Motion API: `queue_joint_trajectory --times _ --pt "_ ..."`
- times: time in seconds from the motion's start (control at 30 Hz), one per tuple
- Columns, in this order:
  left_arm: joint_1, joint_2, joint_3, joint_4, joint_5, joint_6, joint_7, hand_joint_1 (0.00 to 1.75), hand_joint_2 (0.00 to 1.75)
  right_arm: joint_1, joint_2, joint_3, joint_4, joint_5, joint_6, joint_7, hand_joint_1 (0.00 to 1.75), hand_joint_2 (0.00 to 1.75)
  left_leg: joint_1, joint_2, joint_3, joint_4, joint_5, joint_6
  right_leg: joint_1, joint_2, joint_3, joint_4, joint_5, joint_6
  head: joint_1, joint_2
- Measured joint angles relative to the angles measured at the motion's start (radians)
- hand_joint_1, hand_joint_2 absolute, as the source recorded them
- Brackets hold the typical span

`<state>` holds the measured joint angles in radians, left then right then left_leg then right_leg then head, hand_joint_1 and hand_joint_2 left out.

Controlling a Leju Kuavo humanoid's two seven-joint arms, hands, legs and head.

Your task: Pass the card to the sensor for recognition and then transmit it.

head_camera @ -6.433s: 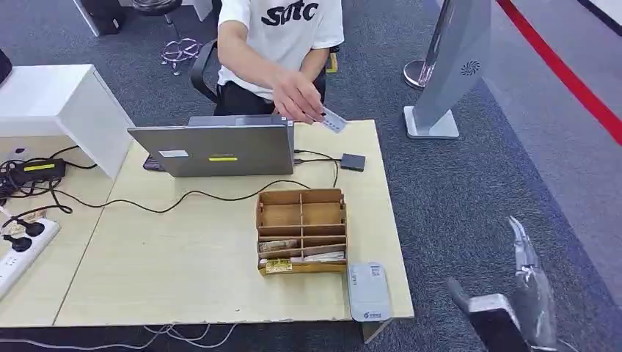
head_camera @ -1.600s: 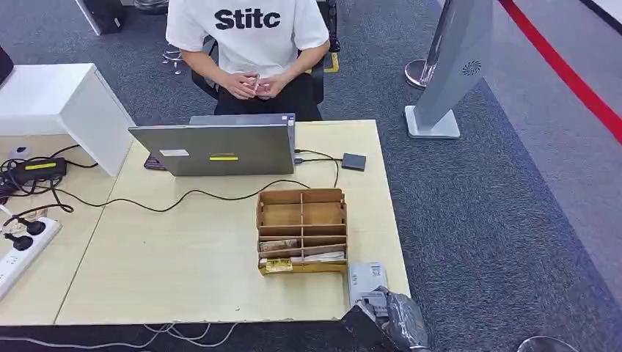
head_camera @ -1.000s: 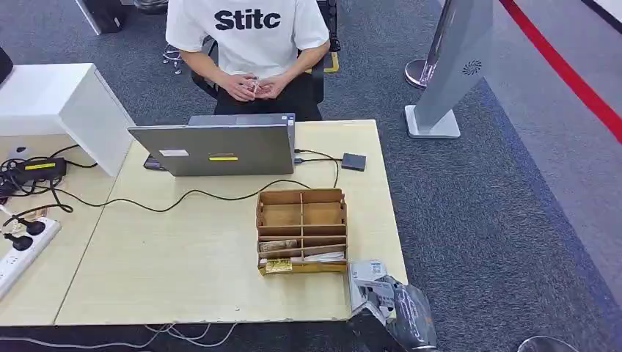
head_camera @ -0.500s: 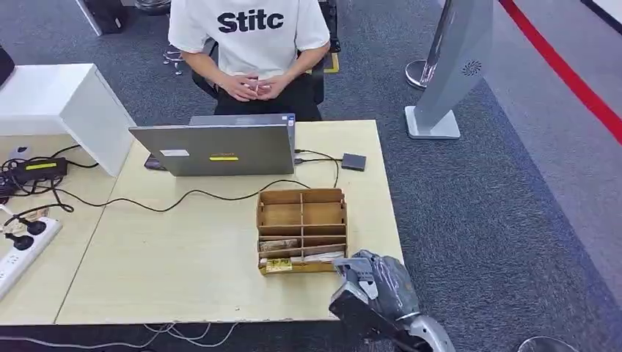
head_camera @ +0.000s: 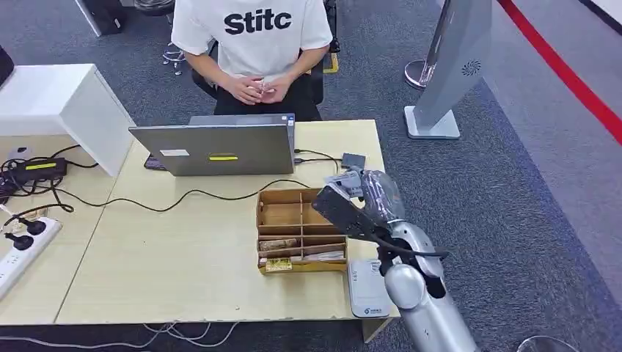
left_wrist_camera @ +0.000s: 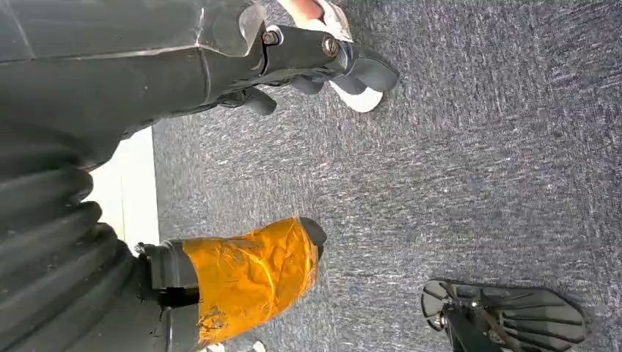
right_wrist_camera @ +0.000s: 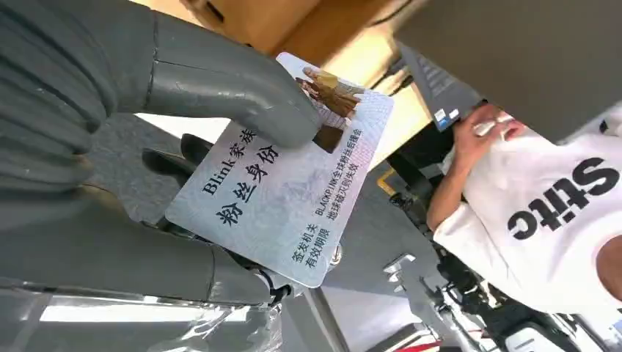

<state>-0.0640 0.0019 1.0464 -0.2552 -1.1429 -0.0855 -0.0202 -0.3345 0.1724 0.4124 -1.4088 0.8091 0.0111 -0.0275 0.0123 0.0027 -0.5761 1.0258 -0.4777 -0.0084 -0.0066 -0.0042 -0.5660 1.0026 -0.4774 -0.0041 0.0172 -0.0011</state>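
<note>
My right hand (head_camera: 361, 196) is raised over the table's right side, above the cardboard organiser (head_camera: 301, 231). It pinches a pale printed card (right_wrist_camera: 286, 183) between the thumb and the fingers; in the head view the card (head_camera: 342, 178) shows at the hand's far end. A small black box (head_camera: 353, 161) lies on the table just beyond the hand, wired to the laptop (head_camera: 214, 149). My left hand (left_wrist_camera: 220, 66) hangs over grey carpet, holding nothing, its orange-taped thumb (left_wrist_camera: 249, 268) apart from the dark fingers (left_wrist_camera: 330, 62).
A person in a white shirt (head_camera: 257, 37) sits behind the laptop with hands clasped. A flat grey-white device (head_camera: 368, 290) lies at the table's (head_camera: 183, 271) near right corner. Cables and a power strip (head_camera: 22, 249) lie at the left. A grey pillar stand (head_camera: 451, 66) is on the carpet at the right.
My right hand has risen from the grey-white device at the table's near corner and moved forward over the organiser toward the black box, carrying the card. The person shifted slightly.
</note>
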Motion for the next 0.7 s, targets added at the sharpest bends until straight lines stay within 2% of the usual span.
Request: queue_joint_trajectory --times 0.27,0.53,0.7 --pt "0.000 0.000 0.000 0.000 -0.003 0.000 0.000 0.00 1.75 -0.034 0.014 -0.001 0.045 0.000 0.000 0.000 1.75 1.75 0.000 0.000 -0.001 0.000 0.000 0.000 0.000 0.000 -0.001 0.000 0.000 0.000 0.000 0.000" --pt "0.000 0.006 -0.002 0.000 -0.023 -0.008 -0.001 0.00 1.75 -0.115 0.032 -0.006 0.088 0.044 0.006 0.073 1.75 1.75 0.000 0.000 -0.001 0.000 0.000 0.000 0.000 0.000 -0.002 0.000 0.000 0.000 0.000 0.000" --pt "-0.001 0.008 -0.003 0.000 -0.027 -0.011 -0.002 0.00 1.75 -0.140 0.036 -0.011 0.128 0.063 0.007 0.077 1.75 1.75 0.000 0.000 -0.002 0.000 0.000 0.000 0.000 0.000 -0.002 0.000 0.000 0.000 0.000 0.000"
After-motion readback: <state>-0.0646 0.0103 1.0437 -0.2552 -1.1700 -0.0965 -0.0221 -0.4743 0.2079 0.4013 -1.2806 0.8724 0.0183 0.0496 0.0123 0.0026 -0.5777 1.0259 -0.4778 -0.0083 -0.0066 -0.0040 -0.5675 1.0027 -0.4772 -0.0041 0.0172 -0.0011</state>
